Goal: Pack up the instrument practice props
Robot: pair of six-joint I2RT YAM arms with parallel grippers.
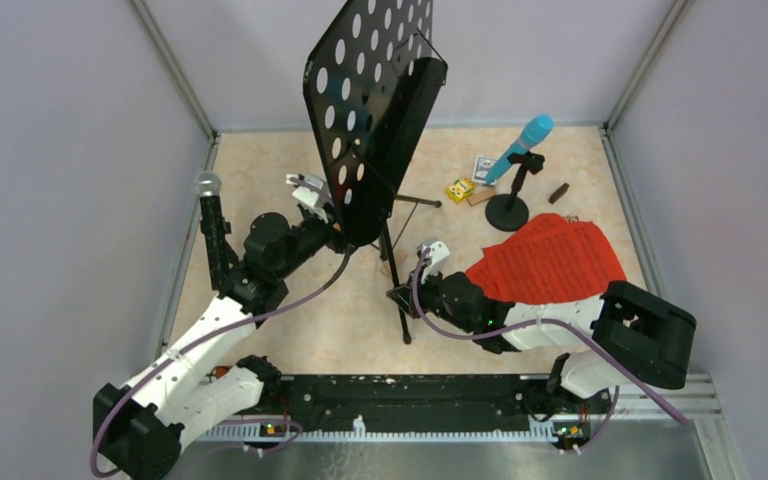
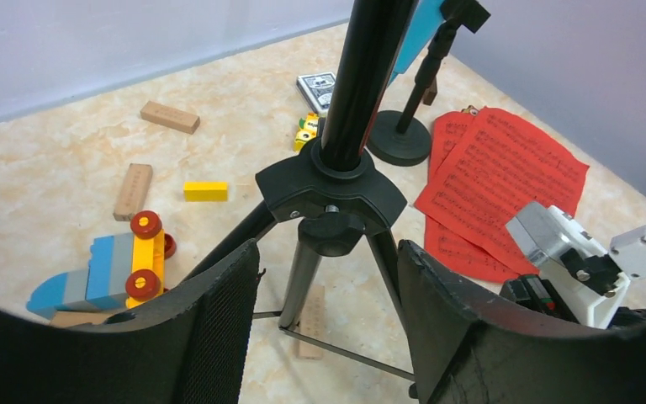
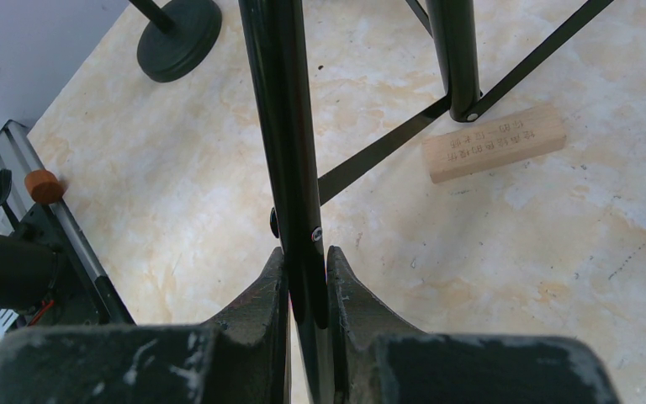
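Black hole-punched music desk (image 1: 370, 110) stands mid-table on tripod legs (image 3: 290, 126). Red sheet-music pages (image 1: 550, 260), printed staves, lie right of it. Left gripper (image 2: 328, 248) spread either side of tripod hub (image 2: 330, 181). Right gripper (image 3: 305, 257) pinches one leg. Blue microphone (image 1: 522, 145) sits in holder (image 1: 507, 212), far right. Wooden block (image 3: 495, 143): printed characters, unreadable.

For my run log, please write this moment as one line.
left claw: open, astride stand | right claw: shut on stand leg | red pages: lying loose
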